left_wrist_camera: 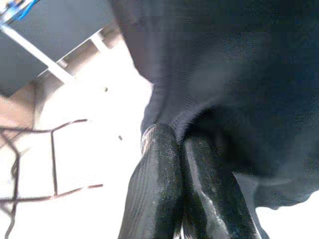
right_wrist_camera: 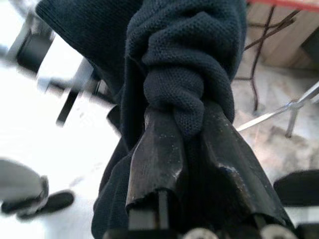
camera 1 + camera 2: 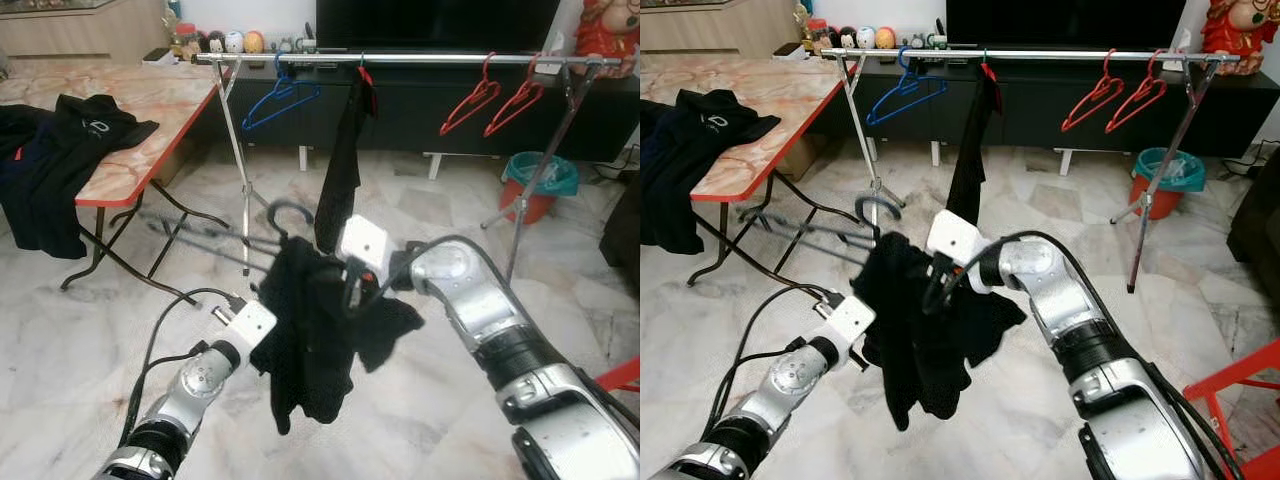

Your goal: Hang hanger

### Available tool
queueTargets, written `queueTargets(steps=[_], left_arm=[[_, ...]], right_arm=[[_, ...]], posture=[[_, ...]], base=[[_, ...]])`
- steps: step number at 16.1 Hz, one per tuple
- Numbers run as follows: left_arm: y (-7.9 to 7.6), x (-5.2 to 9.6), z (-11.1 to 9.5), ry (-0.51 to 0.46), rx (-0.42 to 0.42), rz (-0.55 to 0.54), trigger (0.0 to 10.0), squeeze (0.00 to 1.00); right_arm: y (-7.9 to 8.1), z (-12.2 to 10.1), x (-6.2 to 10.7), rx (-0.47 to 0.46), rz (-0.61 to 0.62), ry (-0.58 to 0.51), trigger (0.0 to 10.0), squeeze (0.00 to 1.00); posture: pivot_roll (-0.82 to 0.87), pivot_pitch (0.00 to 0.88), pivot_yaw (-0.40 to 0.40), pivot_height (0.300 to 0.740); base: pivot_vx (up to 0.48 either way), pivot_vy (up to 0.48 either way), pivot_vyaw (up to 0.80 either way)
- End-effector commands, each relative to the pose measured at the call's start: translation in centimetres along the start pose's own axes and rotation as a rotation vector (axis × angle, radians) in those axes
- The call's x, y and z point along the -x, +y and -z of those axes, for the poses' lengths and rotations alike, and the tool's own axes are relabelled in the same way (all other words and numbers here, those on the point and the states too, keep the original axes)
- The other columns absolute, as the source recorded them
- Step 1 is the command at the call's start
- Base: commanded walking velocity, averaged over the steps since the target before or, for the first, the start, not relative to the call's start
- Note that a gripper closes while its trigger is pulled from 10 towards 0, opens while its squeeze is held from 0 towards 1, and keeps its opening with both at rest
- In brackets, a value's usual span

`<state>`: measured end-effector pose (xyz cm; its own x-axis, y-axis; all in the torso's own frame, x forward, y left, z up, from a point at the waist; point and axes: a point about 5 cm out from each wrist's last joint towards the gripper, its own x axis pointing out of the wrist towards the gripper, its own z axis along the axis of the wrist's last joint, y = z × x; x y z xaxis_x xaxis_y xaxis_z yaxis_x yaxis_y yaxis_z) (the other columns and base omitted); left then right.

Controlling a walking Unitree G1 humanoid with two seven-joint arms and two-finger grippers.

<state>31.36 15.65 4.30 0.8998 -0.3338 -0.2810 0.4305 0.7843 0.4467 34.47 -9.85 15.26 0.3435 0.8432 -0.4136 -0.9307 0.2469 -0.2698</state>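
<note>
Both arms are raised in front of me over the marble floor. My left gripper has its fingers pressed together, pinching a fold of the black garment at the garment's left edge. My right gripper is clamped on a bunched wad of the same knit fabric from the right, near its upper part. The garment hangs between the two grippers, long axis vertical, its hem drooping toward the floor.

The dark hanger carries the garment; its curved hook sticks up above the cloth, just left of my right wrist, opening downward to the right. It sits well below the rail.

Beyond, the metal clothes rack runs left to right. On its rail: a blue hanger near the left end, a hung black cloth on a red hook in the middle, two red hangers toward the right.

Left of the rack, a folding table holds a dark shirt; a pale mark on it is too small to read. A teal-lined bin stands behind the rack's right leg.
</note>
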Motion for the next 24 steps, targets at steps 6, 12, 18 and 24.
queueTargets(steps=[6,12,18,24], left_arm=[[1.6,0.3,1.2,0.073,0.063,-0.046,0.0,0.00],[1.4,0.6,2.0,0.111,0.098,-0.011,0.0,0.00],[0.6,1.0,3.0,0.152,0.109,0.045,1.5,0.00],[0.6,1.5,4.0,0.198,0.151,0.064,10.0,0.00]], right_arm=[[-0.3,0.3,1.5,0.100,-0.024,0.072,0.0,0.00],[-0.8,1.7,3.1,0.121,-0.020,0.161,0.0,0.00],[-0.9,2.9,4.3,0.142,-0.028,0.258,0.0,0.00],[-1.0,3.8,5.6,0.145,-0.048,0.319,0.0,0.00]], posture=[[-0.05,0.000,0.031,0.719],[-0.06,0.000,0.038,0.719],[-0.06,0.000,0.045,0.719],[-0.06,0.000,0.052,0.719]], base=[[0.000,0.000,0.00],[0.000,0.000,0.00],[0.000,0.000,0.00],[0.000,0.000,0.00]])
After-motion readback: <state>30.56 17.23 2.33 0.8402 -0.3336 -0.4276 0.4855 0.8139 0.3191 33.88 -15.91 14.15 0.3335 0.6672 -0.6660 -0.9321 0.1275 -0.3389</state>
